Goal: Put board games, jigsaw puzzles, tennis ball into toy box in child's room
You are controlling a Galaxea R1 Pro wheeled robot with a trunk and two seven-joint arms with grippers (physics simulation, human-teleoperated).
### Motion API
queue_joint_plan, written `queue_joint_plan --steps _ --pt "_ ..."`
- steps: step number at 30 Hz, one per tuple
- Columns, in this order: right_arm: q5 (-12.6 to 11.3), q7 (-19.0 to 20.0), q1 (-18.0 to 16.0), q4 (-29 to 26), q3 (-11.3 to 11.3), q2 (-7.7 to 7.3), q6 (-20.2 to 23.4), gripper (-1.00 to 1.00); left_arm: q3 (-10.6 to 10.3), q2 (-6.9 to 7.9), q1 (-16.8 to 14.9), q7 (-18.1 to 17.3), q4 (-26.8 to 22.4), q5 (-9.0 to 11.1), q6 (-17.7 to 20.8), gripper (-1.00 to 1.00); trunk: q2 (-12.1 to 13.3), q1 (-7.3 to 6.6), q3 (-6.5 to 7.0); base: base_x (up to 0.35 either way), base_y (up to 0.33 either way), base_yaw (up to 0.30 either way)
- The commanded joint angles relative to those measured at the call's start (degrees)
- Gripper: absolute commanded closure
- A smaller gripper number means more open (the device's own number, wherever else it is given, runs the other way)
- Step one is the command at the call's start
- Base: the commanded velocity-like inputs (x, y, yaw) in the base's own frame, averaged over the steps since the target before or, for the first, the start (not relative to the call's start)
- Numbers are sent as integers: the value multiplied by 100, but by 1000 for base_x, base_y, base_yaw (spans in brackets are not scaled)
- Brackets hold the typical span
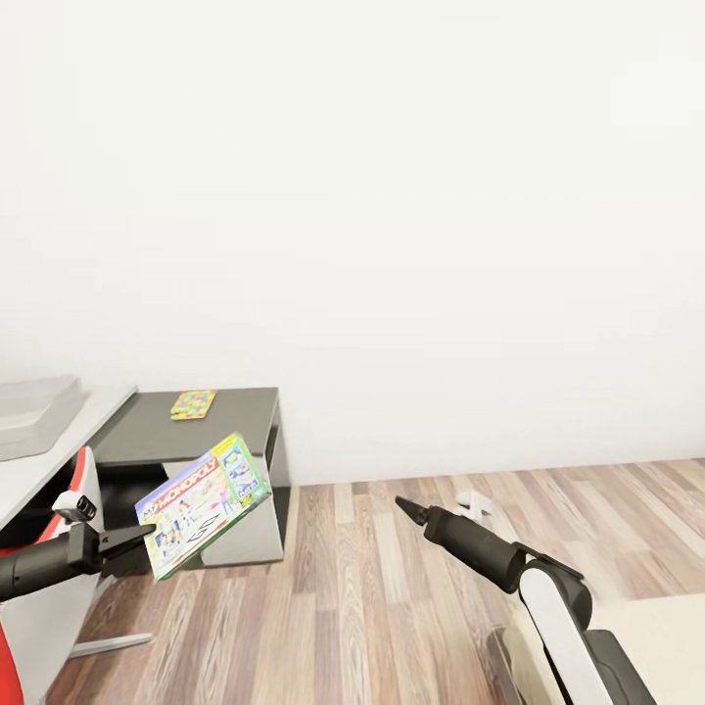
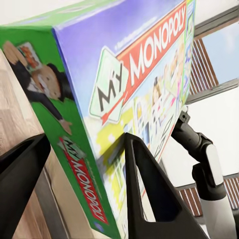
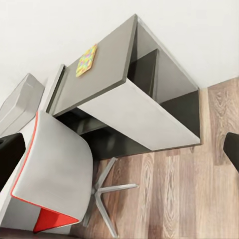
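Note:
A green-edged "My Monopoly" board game (image 1: 206,504) hangs tilted in the air over the floor, with my left gripper (image 1: 132,537) shut on its left edge. In the left wrist view the board game (image 2: 134,94) sits between the two black fingers (image 2: 154,194). One jigsaw puzzle (image 1: 193,403) lies flat on the dark grey cabinet part of the table (image 1: 235,421). The toy box (image 1: 29,413) stands on the pale desk top at the far left. My right gripper (image 1: 406,506) hovers above the wood floor; in its wrist view the fingers (image 3: 10,157) stand wide apart around nothing, with the jigsaw puzzle (image 3: 86,60) and toy box (image 3: 20,102) beyond.
A white and red swivel chair (image 1: 54,578) stands tucked at the desk, just under my left arm, and appears as the chair (image 3: 55,169) in the right wrist view. A corner of the beige bed (image 1: 666,636) lies at the lower right. Wood floor (image 1: 372,607) stretches between the cabinet and the bed.

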Motion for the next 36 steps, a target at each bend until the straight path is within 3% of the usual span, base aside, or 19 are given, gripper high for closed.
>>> queue_joint_plan --steps 1,10,36 --pt "15 17 -5 -3 2 -3 20 -100 -1 2 -5 -14 -1 10 60 100 -12 6 -13 239 0 0" --pt "17 12 -5 -3 5 -2 19 -100 -1 2 -5 -14 -1 14 60 100 -12 6 -13 190 -50 0" --pt "24 16 -5 -9 15 -2 19 -100 -1 2 -5 -15 -1 14 53 100 -12 6 -13 -18 43 0"
